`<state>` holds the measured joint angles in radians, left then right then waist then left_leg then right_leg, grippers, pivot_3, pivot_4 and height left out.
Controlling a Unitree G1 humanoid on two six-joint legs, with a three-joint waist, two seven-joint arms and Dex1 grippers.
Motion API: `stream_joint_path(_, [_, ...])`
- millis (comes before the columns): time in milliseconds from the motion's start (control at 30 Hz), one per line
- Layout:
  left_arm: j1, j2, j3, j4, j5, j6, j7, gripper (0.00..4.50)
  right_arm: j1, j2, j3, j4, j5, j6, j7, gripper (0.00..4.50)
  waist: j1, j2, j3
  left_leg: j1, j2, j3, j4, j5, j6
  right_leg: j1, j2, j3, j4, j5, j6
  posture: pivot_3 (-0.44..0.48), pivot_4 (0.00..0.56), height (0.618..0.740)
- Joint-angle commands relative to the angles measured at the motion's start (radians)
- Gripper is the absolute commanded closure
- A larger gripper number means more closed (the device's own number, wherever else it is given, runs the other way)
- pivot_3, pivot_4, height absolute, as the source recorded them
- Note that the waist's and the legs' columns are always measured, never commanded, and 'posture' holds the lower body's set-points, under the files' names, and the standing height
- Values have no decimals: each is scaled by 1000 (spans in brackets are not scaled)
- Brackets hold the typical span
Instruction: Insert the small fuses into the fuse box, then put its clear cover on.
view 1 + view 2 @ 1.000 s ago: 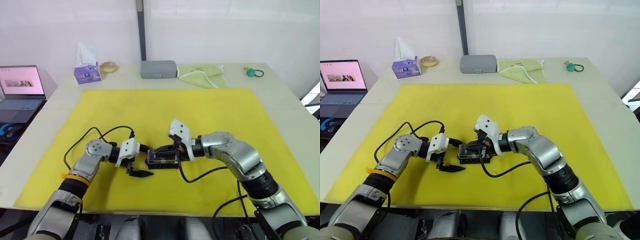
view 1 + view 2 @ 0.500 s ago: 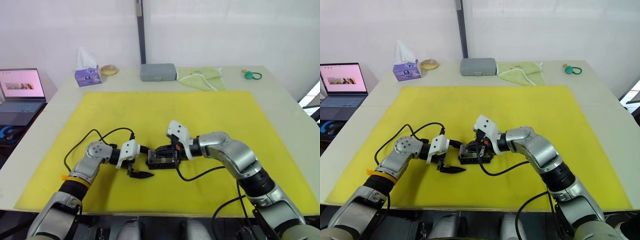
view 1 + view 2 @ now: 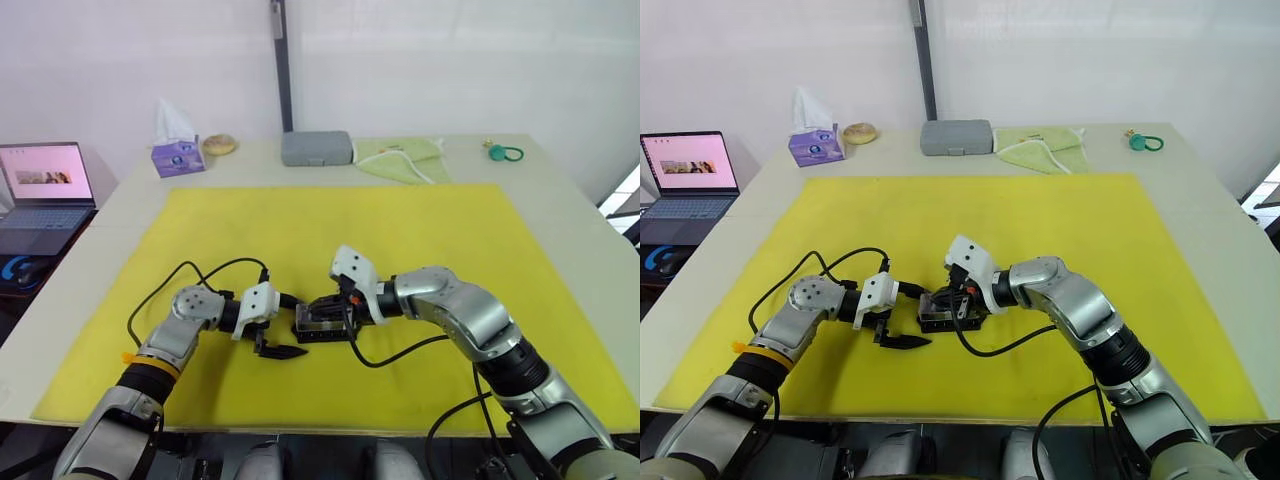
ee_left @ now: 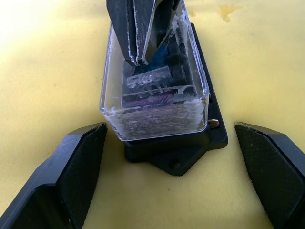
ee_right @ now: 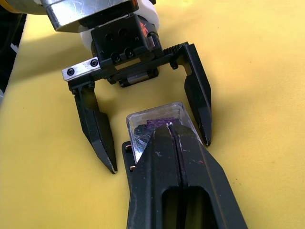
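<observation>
The black fuse box (image 3: pixel 322 328) lies at the middle of the yellow mat with the clear cover (image 4: pixel 157 107) sitting over its top. A purple fuse (image 4: pixel 150 99) shows faintly through the cover's end. My left gripper (image 4: pixel 169 128) is open, one finger on each side of the box's end, not touching it. My right gripper (image 5: pixel 170 130) is shut, its joined fingertips resting on top of the cover from the other side. In the head views the two grippers meet over the box, left gripper (image 3: pixel 283 325) and right gripper (image 3: pixel 344 306).
The yellow mat (image 3: pixel 400 230) covers most of the table. Along the far edge stand a tissue box (image 3: pixel 177 155), a grey case (image 3: pixel 316 148), a green cloth (image 3: pixel 405 158) and a teal ring (image 3: pixel 505 152). A laptop (image 3: pixel 40 195) sits off to the left.
The whole picture has shifted a little as the camera moved. The grippers, box and cover keep their places.
</observation>
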<state>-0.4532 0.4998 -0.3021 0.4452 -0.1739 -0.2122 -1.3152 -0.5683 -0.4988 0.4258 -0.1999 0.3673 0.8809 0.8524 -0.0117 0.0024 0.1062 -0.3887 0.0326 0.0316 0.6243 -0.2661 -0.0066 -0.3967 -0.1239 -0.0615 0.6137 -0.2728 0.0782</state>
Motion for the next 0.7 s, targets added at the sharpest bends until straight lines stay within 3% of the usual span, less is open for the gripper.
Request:
stream_joint_path(33, [20,33,-3,78,75,3,34,30,137,-74,185,130,-79,161,-10,4500,0,-1,-2,0,0,0,-1,0,0,0,0,0,0,0,0,0,150,737])
stream_joint_path(433, [8,34,7,105,67,-9,40,30,173,-104,167,85,-71,122,1,4500,3,-1,-4,2,0,-2,-2,0,0,2,0,-5,-1,-1,1,0,150,737])
stream_joint_path(700, [24,54,60,49,-14,92,17,30,189,-57,0,-2,-22,-96,22,4500,2,-6,2,11,1,-3,-6,-2,-4,8,-1,-10,-1,-4,8,0,150,737])
